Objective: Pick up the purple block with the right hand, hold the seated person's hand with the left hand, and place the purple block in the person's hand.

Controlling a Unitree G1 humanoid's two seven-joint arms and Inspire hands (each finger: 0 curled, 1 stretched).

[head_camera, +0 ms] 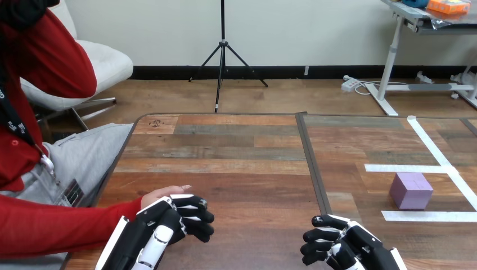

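Nearest, the right hand (pixel 346 247) sits low over the wooden table (pixel 247 169) with its fingers curled in and nothing inside them. Across from it, off its thumb side, the left hand (pixel 163 228) lies on top of the person's hand (pixel 164 194), which is held up off the table and peeks out just beyond it. Whether the left hand actually grips that hand I cannot tell.

The purple block (pixel 412 190) stands untouched ahead of the right hand and off to its outer side, apart from it. It sits inside a corner of white tape (pixel 427 216), with one strip between hand and block.

The step in hand looks like the pick-up, not yet begun. To do it well, the right hand should first uncurl fully, then travel forward and outward until it is above the block. It should come down with the thumb on one flat face and the fingers on the opposite one, squarely rather than on a corner, and lift straight up. The block's smooth faces may slip under a light pinch.

As for writing, the block and tape show none. A small dark mark (pixel 155 121) at the table's far corner, beyond the left hand, is too small to read.
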